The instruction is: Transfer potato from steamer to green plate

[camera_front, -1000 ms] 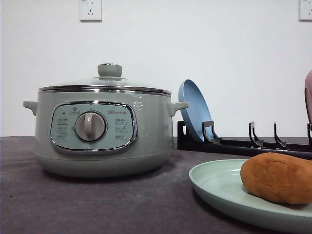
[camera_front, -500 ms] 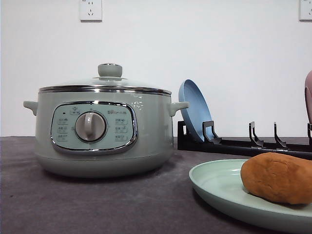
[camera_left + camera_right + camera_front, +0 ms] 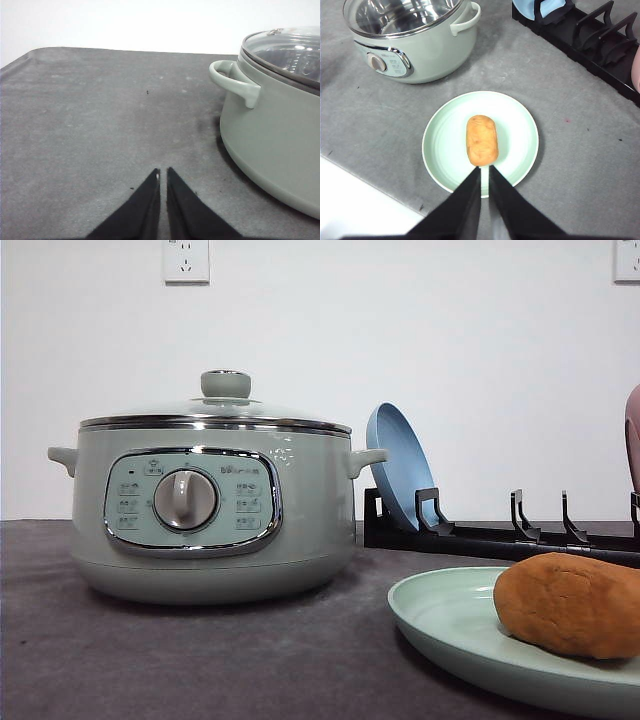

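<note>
One potato (image 3: pixel 570 604) nearest in the front view, lying on its long side on the green plate (image 3: pixel 440 615), well inside the rim. Right wrist view: same potato (image 3: pixel 481 139) centred on the plate (image 3: pixel 440 145), long axis pointing toward the right gripper (image 3: pixel 484 170); jaws nearly together, a thin slit between the tips, nothing held, poised above the plate's near edge, short of the potato. Left gripper (image 3: pixel 163 173) likewise pinched almost closed, empty, over bare grey table mat (image 3: pixel 100 115) beside the steamer (image 3: pixel 275 125), clear of its side handle (image 3: pixel 235 82). Judged: transfer looks complete, potato off the steamer and settled on the plate. Handling, as a guess: firm, fairly dense for its size, matte rough skin giving good friction, not fragile; rounded ends likely to squirt out of a pinch. Best hold across the short middle girth, jaws opened wide first, pads on the two long flanks. Further back in the front view: steamer (image 3: pixel 210 505) with glass lid (image 3: pixel 215 410) seated, dial facing forward, apart from the plate. Beyond, black dish rack (image 3: pixel 500 535) with a blue plate (image 3: pixel 400 465) standing on edge in it; a pinkish item at the far right edge, too cropped to identify. Farthest: white wall with sockets (image 3: pixel 186 260).
</note>
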Action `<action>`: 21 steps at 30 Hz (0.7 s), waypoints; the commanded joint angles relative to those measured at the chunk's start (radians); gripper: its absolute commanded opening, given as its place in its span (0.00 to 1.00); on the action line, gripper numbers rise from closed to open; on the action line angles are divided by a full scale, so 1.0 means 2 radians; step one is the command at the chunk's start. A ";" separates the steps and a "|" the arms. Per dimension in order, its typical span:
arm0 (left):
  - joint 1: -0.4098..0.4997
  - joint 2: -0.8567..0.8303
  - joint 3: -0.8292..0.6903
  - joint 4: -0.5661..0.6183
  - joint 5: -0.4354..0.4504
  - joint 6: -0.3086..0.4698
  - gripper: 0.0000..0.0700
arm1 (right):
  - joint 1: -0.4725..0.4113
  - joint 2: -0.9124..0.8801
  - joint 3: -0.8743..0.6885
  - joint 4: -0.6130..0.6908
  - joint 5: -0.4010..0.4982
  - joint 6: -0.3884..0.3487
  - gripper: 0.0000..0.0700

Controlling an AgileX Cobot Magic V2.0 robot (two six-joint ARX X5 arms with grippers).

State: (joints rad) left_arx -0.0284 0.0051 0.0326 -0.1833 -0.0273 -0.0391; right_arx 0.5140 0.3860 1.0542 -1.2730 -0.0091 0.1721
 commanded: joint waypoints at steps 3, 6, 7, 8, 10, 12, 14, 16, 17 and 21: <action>0.001 -0.001 -0.010 -0.003 -0.002 0.006 0.02 | -0.048 -0.012 -0.007 0.011 0.047 -0.061 0.02; 0.001 -0.001 -0.010 -0.003 -0.002 0.006 0.02 | -0.100 -0.039 -0.058 0.045 0.078 -0.107 0.02; 0.001 -0.001 -0.010 -0.003 -0.002 0.006 0.02 | -0.115 -0.051 -0.084 0.072 0.085 -0.117 0.02; 0.001 -0.001 -0.010 -0.003 -0.002 0.006 0.02 | -0.128 -0.063 -0.111 0.102 0.087 -0.125 0.02; 0.001 -0.001 -0.010 -0.003 -0.002 0.006 0.02 | -0.156 -0.088 -0.170 0.188 0.080 -0.147 0.02; 0.001 -0.001 -0.010 -0.003 -0.002 0.006 0.02 | -0.180 -0.106 -0.217 0.282 0.063 -0.159 0.02; 0.001 -0.001 -0.010 -0.002 -0.002 0.006 0.02 | -0.204 -0.119 -0.266 0.379 0.045 -0.159 0.02; 0.001 -0.001 -0.010 -0.002 -0.002 0.006 0.02 | -0.226 -0.129 -0.310 0.462 0.035 -0.159 0.02; 0.001 -0.001 -0.010 -0.002 -0.002 0.006 0.02 | -0.237 -0.133 -0.330 0.490 0.031 -0.159 0.02; 0.001 -0.001 -0.010 -0.002 -0.002 0.006 0.02 | -0.268 -0.151 -0.400 0.522 0.021 -0.149 0.02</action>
State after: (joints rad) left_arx -0.0284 0.0051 0.0326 -0.1829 -0.0273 -0.0387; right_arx -0.0174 0.0878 0.2766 -0.2301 0.0370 -0.1312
